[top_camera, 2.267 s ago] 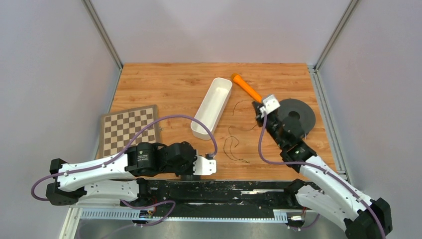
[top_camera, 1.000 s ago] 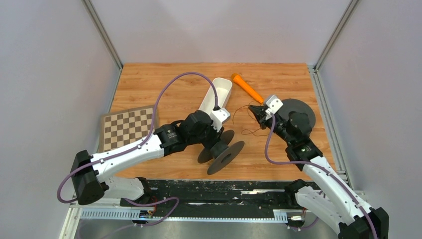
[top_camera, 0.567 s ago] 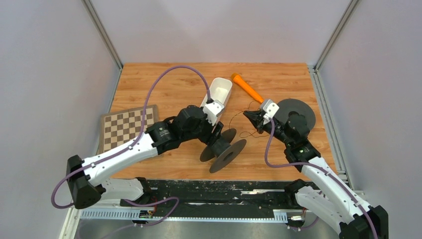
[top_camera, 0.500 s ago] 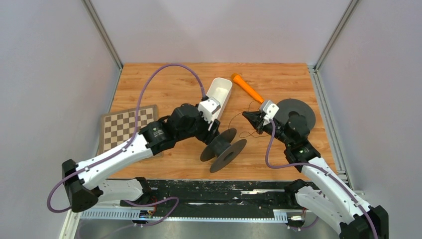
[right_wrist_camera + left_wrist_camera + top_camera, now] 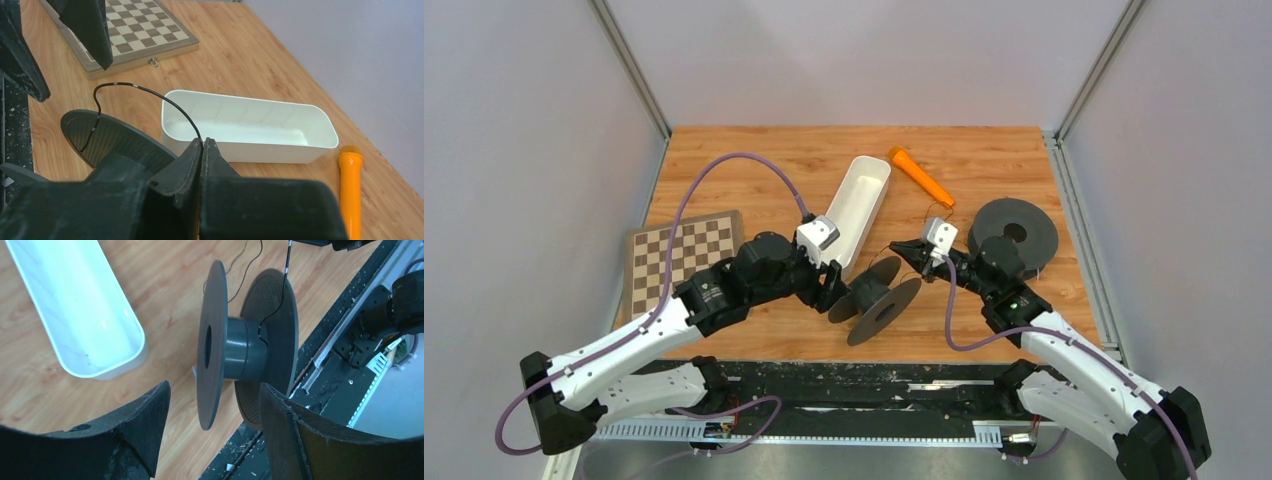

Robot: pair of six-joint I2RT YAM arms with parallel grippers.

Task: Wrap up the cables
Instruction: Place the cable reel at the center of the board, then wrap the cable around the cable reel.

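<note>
A thin dark cable (image 5: 150, 95) arcs from my right gripper (image 5: 202, 142) down onto a black spool (image 5: 115, 140). The right gripper (image 5: 904, 252) is shut on that cable, just right of and above the spool (image 5: 876, 297). In the left wrist view the cable (image 5: 285, 285) drops between the two flanges to the hub of the spool (image 5: 240, 347), which stands on its rims. My left gripper (image 5: 212, 405) is open, its fingers apart on either side of the near flange without touching it. In the top view it (image 5: 834, 285) sits just left of the spool. A loose stretch of cable (image 5: 932, 208) trails behind the right wrist.
A white oblong tray (image 5: 854, 215) lies behind the spool, an orange marker-like stick (image 5: 919, 175) beyond it. A second black spool (image 5: 1014, 230) lies flat at the right. A folded chessboard (image 5: 674, 255) sits at the left. The black base rail (image 5: 864, 385) runs along the near edge.
The left gripper opened, let go of the spool and drew back to the left. The right gripper moved left toward the spool with the cable still pinched.
</note>
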